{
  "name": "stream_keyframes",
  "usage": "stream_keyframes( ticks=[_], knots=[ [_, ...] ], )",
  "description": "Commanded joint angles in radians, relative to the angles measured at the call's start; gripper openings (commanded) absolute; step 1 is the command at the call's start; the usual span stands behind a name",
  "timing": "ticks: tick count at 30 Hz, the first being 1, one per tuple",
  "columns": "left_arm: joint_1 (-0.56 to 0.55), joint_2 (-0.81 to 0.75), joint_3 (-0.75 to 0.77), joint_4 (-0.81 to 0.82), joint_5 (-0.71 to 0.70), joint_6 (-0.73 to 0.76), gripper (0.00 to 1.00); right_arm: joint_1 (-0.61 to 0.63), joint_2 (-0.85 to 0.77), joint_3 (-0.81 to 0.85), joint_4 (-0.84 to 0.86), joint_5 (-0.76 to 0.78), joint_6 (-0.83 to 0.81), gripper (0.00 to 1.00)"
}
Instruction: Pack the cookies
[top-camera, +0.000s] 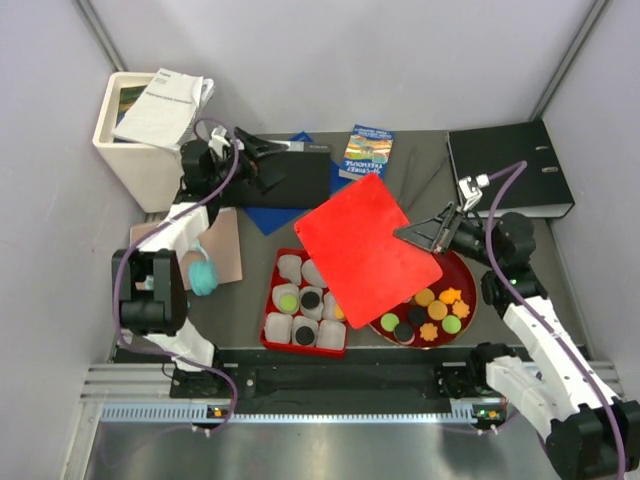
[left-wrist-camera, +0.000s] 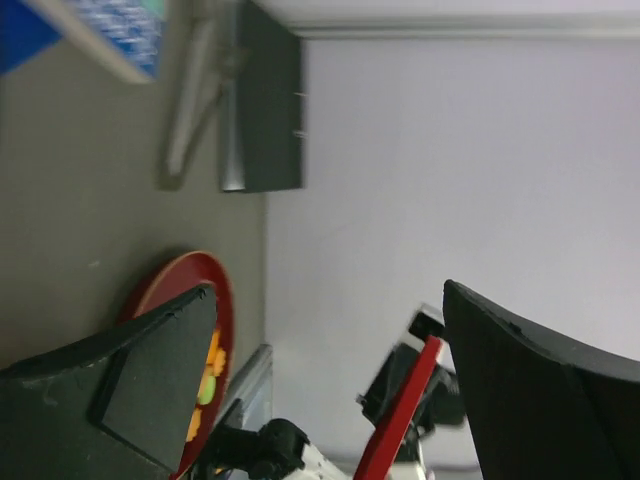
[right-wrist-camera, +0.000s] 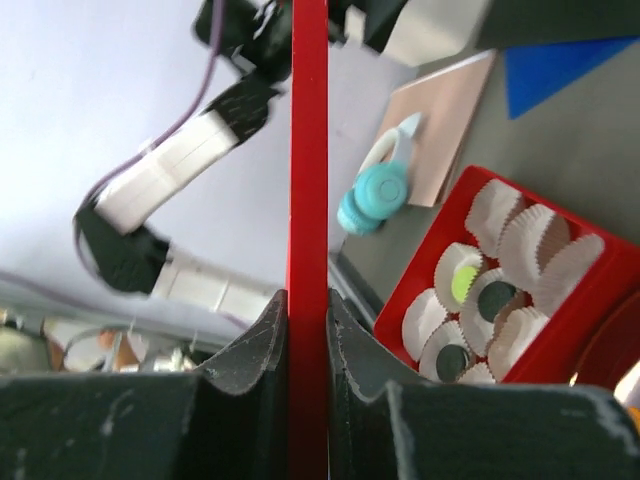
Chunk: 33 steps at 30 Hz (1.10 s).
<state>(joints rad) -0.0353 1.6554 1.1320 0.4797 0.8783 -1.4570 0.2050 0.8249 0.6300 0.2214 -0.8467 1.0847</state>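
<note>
White bin (top-camera: 120, 150), far left: a printed booklet (top-camera: 160, 105) lies on top, its text too small to read.

Left end effector (left-wrist-camera: 328, 300): fingers spread wide, holding nothing, raised over the back left of the worktop (top-camera: 260, 250).

Red tray (right-wrist-camera: 600, 290), centre: it holds white paper cup liners (top-camera: 290, 268). One green and two black cookies (top-camera: 437, 311) sit in liners.

Red lid (top-camera: 365, 245): tilted above the tray's right edge and the round red plate (top-camera: 469, 288).

Book (top-camera: 367, 152): blue cover, title illegible.

The plate carries the other cookies: orange, green and black discs and orange flower shapes, some of them under the lid.

Right end effector (right-wrist-camera: 308, 330): pressed together on the lid's edge, pinching it.

Black ring binder (top-camera: 505, 165), far right: spine label unreadable.
</note>
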Motion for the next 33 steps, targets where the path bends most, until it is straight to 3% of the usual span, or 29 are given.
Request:
stream_keyframes(
  ticks=[1,4,8,12,19,23,27,33],
  knots=[
    [-0.052,-0.138,0.093,-0.853,-0.365,0.578,0.99,0.034,-0.064,-0.088,0.115,0.243,0.086,0.00],
    [-0.092,-0.189,0.095,-1.024,-0.568,0.653,0.99,0.051,-0.066,-0.099,0.066,0.331,0.078,0.00],
    [-0.112,-0.273,-0.019,-1.087,-0.659,0.635,0.99,0.102,-0.055,-0.167,0.141,0.435,0.124,0.00],
    [-0.117,-0.350,-0.081,-1.202,-0.760,0.613,0.97,0.248,-0.035,-0.182,0.111,0.593,0.101,0.00],
    [-0.126,-0.422,-0.175,-1.313,-0.858,0.587,0.68,0.433,0.055,-0.245,0.211,0.808,0.115,0.00],
    [-0.130,-0.436,-0.250,-1.316,-0.858,0.555,0.42,0.467,0.106,-0.305,0.308,0.873,0.149,0.00],
    [-0.130,-0.437,-0.313,-1.284,-0.816,0.537,0.27,0.488,0.140,-0.358,0.400,0.914,0.165,0.00],
    [-0.135,-0.424,-0.351,-1.254,-0.780,0.534,0.20,0.545,0.204,-0.398,0.498,0.966,0.175,0.00]
  ],
)
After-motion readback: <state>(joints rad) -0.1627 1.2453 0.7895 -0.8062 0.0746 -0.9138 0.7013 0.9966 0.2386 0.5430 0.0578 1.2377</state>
